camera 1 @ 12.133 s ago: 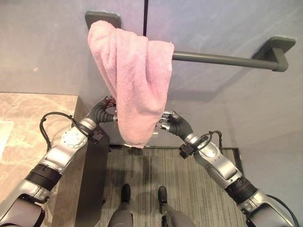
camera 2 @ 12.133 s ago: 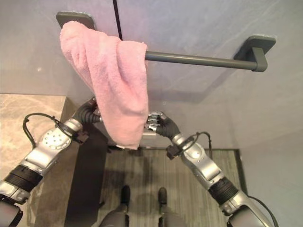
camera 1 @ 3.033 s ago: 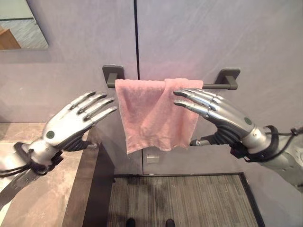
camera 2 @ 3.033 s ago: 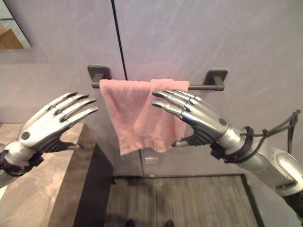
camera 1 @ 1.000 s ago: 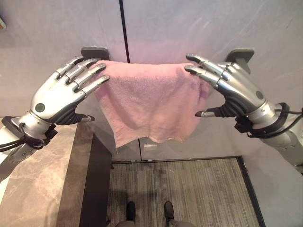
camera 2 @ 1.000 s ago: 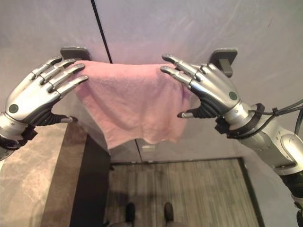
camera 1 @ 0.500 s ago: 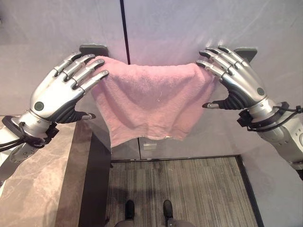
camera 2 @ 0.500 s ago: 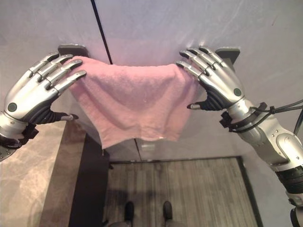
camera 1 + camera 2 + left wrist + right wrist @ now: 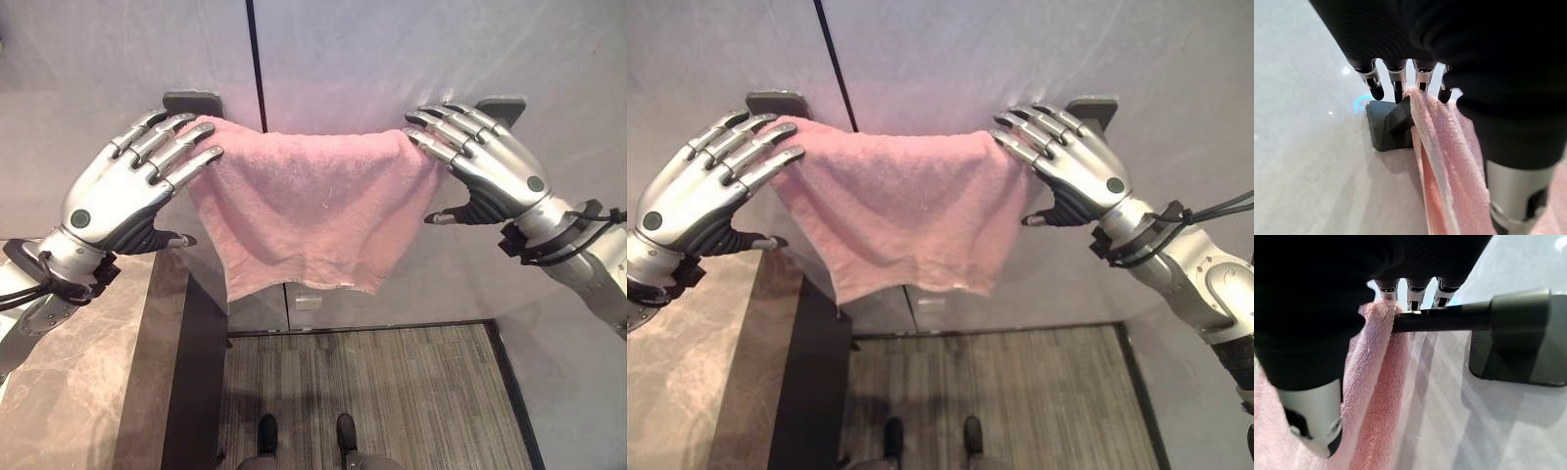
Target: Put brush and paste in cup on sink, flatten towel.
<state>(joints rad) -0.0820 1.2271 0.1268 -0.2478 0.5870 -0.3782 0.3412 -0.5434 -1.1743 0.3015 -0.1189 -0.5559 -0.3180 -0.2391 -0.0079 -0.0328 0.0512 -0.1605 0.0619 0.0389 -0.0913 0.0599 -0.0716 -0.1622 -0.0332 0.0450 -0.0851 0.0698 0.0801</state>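
A pink towel [image 9: 313, 211] hangs spread over the dark wall rail, its lower edge slanting down towards the left. My left hand [image 9: 118, 196] is open, with straight fingers [image 9: 1397, 83] lying on the towel's top left corner beside the left rail bracket [image 9: 191, 101]. At the towel's right end my right hand [image 9: 490, 171] is also open, its straight fingers [image 9: 1414, 296] on the cloth where the bare rail [image 9: 1449, 318] runs to the right bracket [image 9: 505, 106]. The thumbs of both hands stick out below, clear of the cloth.
A marble counter [image 9: 69, 372] with a dark side panel [image 9: 196, 392] stands at the lower left. A striped floor mat [image 9: 362, 392] lies below the towel. The grey wall is close behind the rail.
The towel, bunched at the rail's left end twelve seconds ago, is now spread along it. Over the last second my right hand slid right with the cloth's edge; my left hand barely moved.
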